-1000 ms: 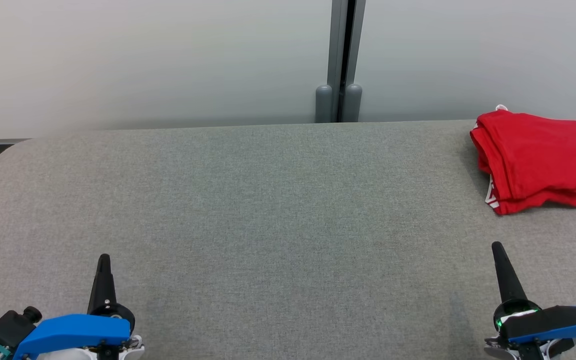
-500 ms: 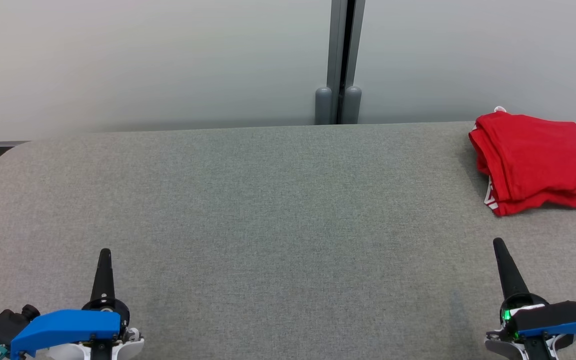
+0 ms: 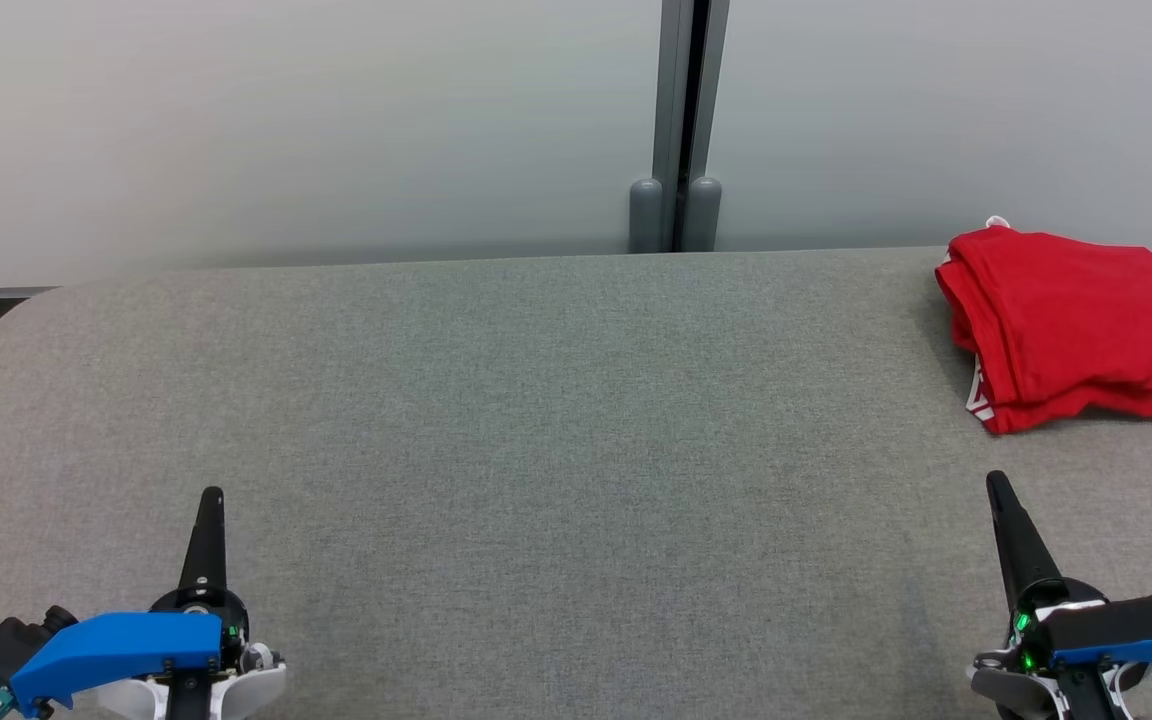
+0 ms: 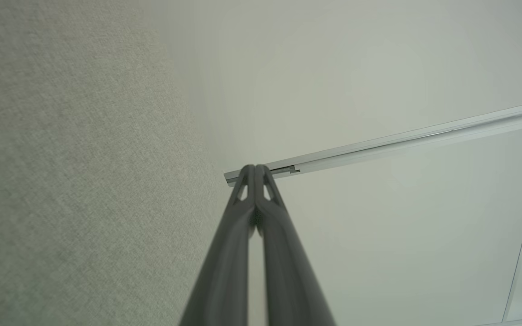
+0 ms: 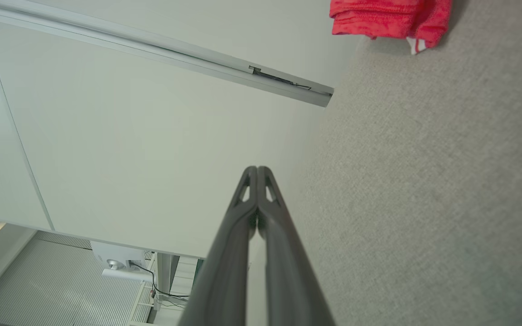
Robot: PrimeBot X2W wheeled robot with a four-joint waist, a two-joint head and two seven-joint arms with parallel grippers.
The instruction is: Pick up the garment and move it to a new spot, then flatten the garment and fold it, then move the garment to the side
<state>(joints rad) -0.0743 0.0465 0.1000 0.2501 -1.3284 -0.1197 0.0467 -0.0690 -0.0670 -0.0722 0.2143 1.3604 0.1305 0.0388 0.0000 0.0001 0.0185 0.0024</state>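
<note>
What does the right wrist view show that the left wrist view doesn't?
Right wrist view adds: the red garment, folded, lying on the grey surface at that view's top edge; the right gripper, shut; a white device past the wall's end.
Left wrist view adds: the left gripper, shut.
Both share: the grey surface, the pale wall and its metal rail. Each gripper holds nothing.
</note>
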